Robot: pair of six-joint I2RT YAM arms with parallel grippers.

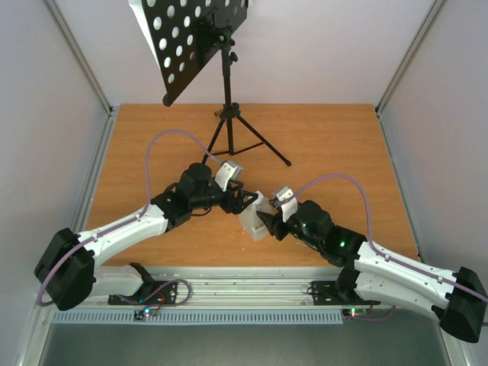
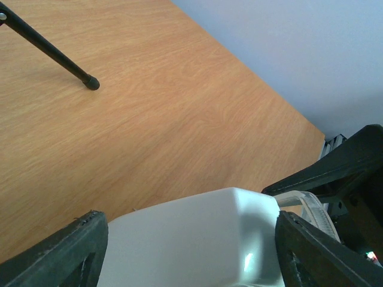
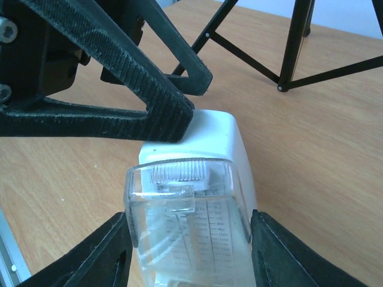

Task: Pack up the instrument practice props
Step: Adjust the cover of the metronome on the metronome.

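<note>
Metronome (image 1: 253, 221), upright between both hands, sits clamped by its sides in the right hand (image 1: 268, 223), while the left hand (image 1: 248, 202) straddles its top, grip impossible to tell.

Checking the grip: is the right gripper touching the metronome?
Touching. Right wrist view: the right gripper has fingers pressed on both sides of the metronome.
</note>
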